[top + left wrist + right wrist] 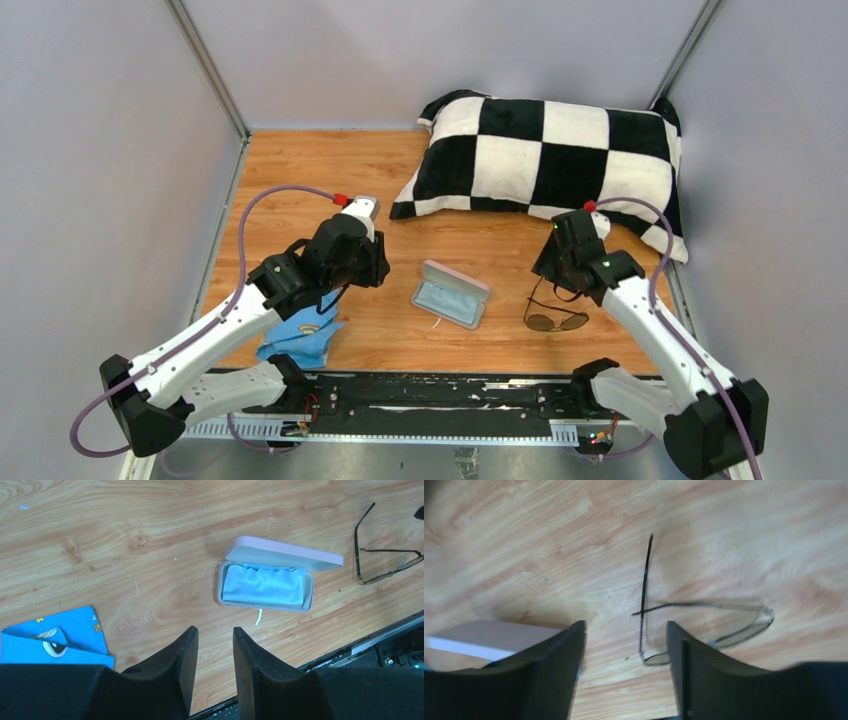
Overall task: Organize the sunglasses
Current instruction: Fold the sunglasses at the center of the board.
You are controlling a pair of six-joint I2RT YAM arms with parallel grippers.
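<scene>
The sunglasses (556,320) lie flat on the wooden table at the front right, one slim temple swung out and the other folded across the lenses. My right gripper (556,272) hangs just above and behind them. In the right wrist view its jaws (626,627) stand open and hold nothing, and the sunglasses (642,611) lie on the wood beyond the tips, one lens partly hidden behind the right finger. My left gripper (215,632) is open and empty over bare wood. From there the sunglasses (395,571) show at the far right.
An open pink case (450,293) with a light-blue lining (262,585) lies mid-table between the arms. A blue cartoon-print cloth (300,335) sits under the left arm. A black-and-white checkered pillow (545,155) fills the back right. Walls close in the table.
</scene>
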